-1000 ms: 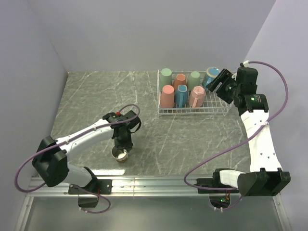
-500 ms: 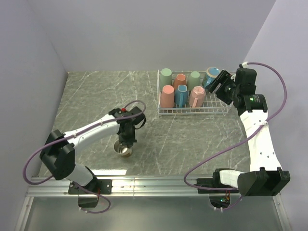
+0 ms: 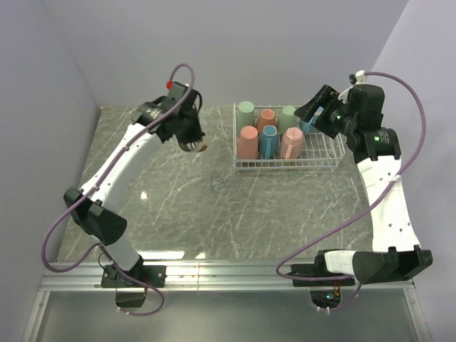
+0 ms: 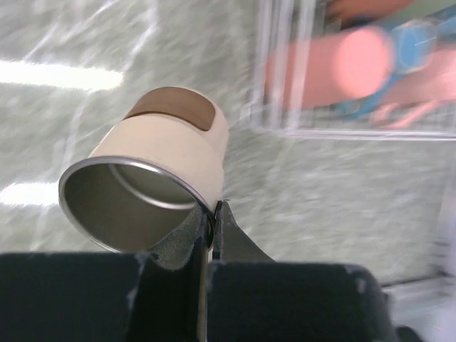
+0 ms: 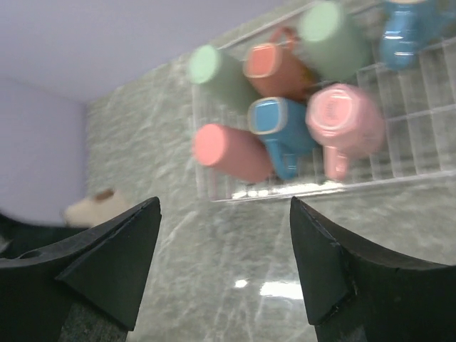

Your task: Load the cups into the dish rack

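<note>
While it is pinched at the rim of the steel-lined cup [image 4: 160, 153], the left gripper [image 4: 211, 214] is seen clamped shut on that cup, one finger inside the mouth and one outside against the cream wall. The cup is carried tilted, its open mouth turned toward the wrist camera. It appears to be held above the grey marbled table [image 3: 214, 206], near the 9 o'clock end of the dish rack [image 3: 322, 149] but apart from it. The right gripper [image 5: 224, 214] is held with its jaws wide apart and nothing between them, raised over the rack's 3 o'clock end. Seven cups are counted inside the rack. Along the 12 o'clock side a mint-green cup [image 3: 246, 109], a terracotta mug [image 3: 266, 118], a second mint-green cup [image 3: 287, 114] and a blue cup [image 5: 407, 32] are lined up, the last largely hidden overhead by the right gripper. Along the 6 o'clock side a salmon-pink cup [image 3: 248, 142], a blue mug [image 3: 268, 141] and a pale-pink mug [image 3: 292, 142] are set. The task is therefore judged nearly finished, with only the held cup left to be loaded. Bare wire is seen at the rack's 4 o'clock corner, where room for it seems to be left. A brown patch is borne on the held cup's wall, but no brand, label or lettering can be read there or anywhere else, and the wrist views are blurred.
</note>
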You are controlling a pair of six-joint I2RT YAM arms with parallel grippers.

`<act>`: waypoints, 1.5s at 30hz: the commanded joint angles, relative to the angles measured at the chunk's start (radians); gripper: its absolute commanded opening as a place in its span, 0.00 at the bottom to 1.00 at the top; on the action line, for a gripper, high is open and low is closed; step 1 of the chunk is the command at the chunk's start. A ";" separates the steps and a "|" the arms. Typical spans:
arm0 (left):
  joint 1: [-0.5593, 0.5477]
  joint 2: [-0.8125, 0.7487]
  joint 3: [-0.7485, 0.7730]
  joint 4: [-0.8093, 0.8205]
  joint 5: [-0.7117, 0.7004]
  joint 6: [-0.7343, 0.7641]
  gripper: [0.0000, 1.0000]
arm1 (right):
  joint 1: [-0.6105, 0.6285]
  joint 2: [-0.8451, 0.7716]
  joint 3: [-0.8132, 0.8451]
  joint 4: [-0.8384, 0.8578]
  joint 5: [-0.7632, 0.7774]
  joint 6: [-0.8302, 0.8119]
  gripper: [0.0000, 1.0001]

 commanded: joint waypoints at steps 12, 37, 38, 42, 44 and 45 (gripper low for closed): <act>0.227 -0.358 -0.539 1.149 0.780 -0.352 0.00 | 0.052 0.080 -0.372 0.906 -0.758 0.601 0.89; 0.267 -0.343 -0.735 1.585 0.929 -0.665 0.00 | 0.205 0.254 -0.218 1.006 -0.721 0.620 1.00; 0.269 -0.344 -0.738 1.587 0.929 -0.663 0.00 | 0.211 0.254 -0.206 0.986 -0.718 0.589 1.00; 0.267 -0.341 -0.752 1.597 0.929 -0.674 0.00 | 0.236 0.260 -0.180 0.972 -0.724 0.577 1.00; 0.267 -0.336 -0.760 1.613 0.929 -0.685 0.00 | 0.242 0.263 -0.186 1.018 -0.736 0.604 1.00; 0.266 -0.333 -0.761 1.614 0.930 -0.688 0.00 | 0.244 0.260 -0.192 1.041 -0.739 0.618 1.00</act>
